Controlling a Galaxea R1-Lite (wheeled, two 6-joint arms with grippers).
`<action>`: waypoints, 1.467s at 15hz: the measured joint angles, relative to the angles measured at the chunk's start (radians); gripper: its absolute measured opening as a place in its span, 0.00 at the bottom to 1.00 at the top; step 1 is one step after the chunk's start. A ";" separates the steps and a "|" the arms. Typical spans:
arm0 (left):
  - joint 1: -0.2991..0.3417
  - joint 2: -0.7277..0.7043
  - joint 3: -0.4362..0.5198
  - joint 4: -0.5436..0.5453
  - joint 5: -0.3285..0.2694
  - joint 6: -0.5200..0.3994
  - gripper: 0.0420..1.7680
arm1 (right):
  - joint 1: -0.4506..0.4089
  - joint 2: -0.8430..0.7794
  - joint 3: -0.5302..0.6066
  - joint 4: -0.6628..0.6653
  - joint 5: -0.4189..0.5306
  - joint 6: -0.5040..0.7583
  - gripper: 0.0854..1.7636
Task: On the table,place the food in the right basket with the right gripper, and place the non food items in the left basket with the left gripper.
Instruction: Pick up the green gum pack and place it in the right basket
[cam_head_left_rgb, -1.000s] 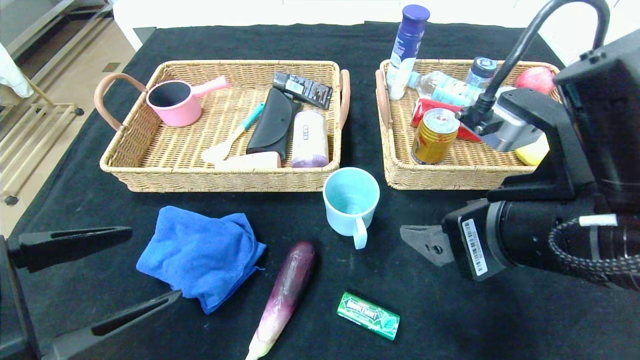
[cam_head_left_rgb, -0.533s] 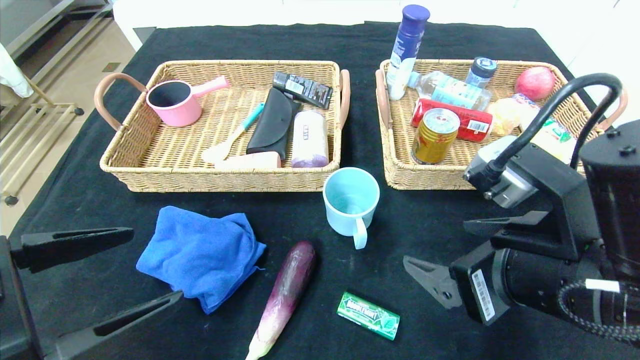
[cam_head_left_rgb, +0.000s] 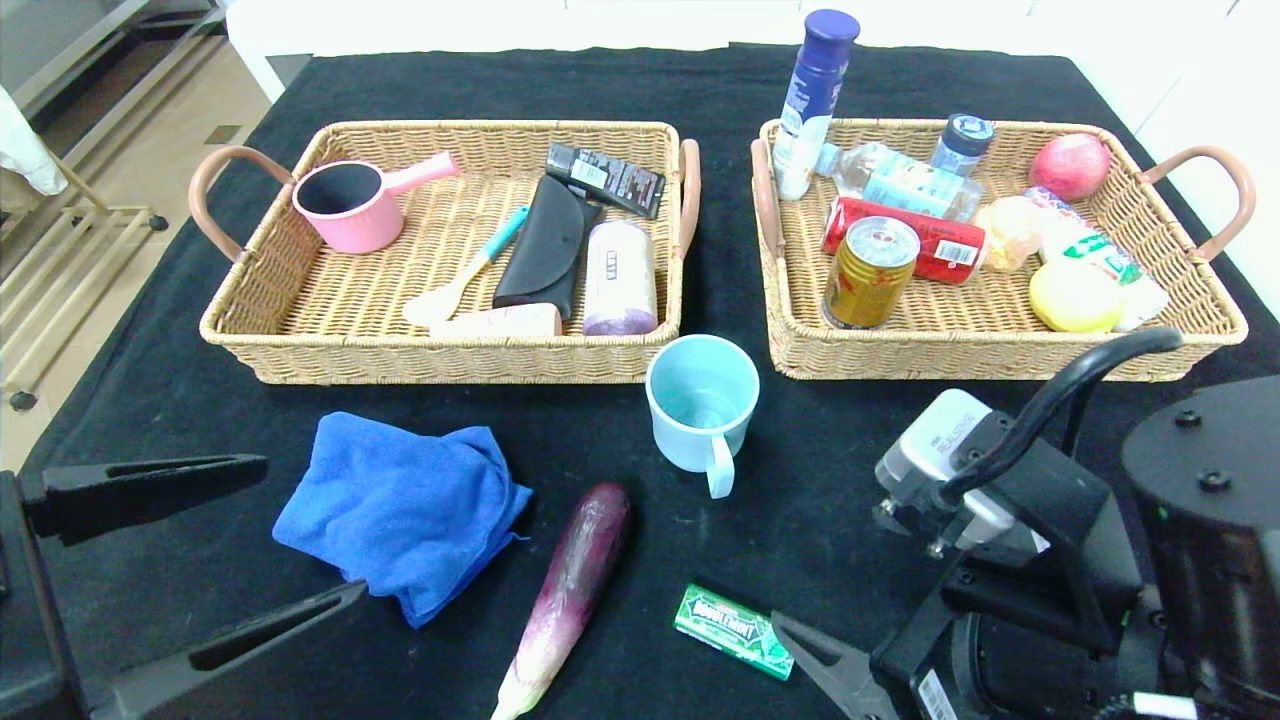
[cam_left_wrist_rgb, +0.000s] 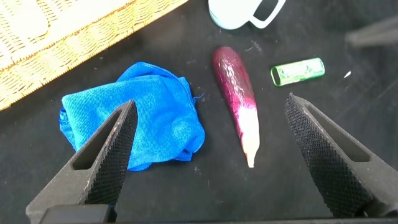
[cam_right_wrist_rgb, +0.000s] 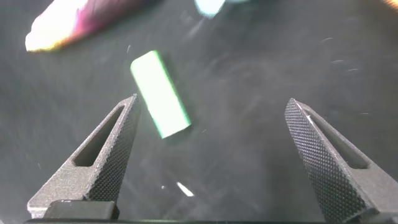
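The right claw (cam_right_wrist_rgb: 211, 155), jaws spread wide and holding nothing, is hovering low over the tabletop (cam_head_left_rgb: 900, 420). The green gum pack (cam_right_wrist_rgb: 160, 94) is lying flat just beside its tip, toward the eggplant (cam_head_left_rgb: 570, 590), long axis angled across the jaw gap. The left claw (cam_left_wrist_rgb: 211, 155), also wide, is sitting parked near the blue cloth (cam_left_wrist_rgb: 134, 130).

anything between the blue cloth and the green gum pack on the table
Yes: the purple eggplant lies between the blue cloth and the green gum pack, clearest in the head view.

Woven wicker baskets (cam_head_left_rgb: 440, 360), fuzzy blue cloth (cam_head_left_rgb: 400, 510)
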 joint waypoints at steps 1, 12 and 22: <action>0.000 0.000 0.000 0.000 0.000 0.000 0.97 | 0.009 0.013 0.004 -0.002 0.005 -0.014 0.96; 0.027 -0.027 -0.034 0.015 0.004 -0.002 0.97 | 0.073 0.210 -0.048 -0.044 -0.082 -0.086 0.96; 0.030 -0.034 -0.033 0.016 0.001 -0.001 0.97 | 0.077 0.266 -0.065 -0.045 -0.135 -0.088 0.96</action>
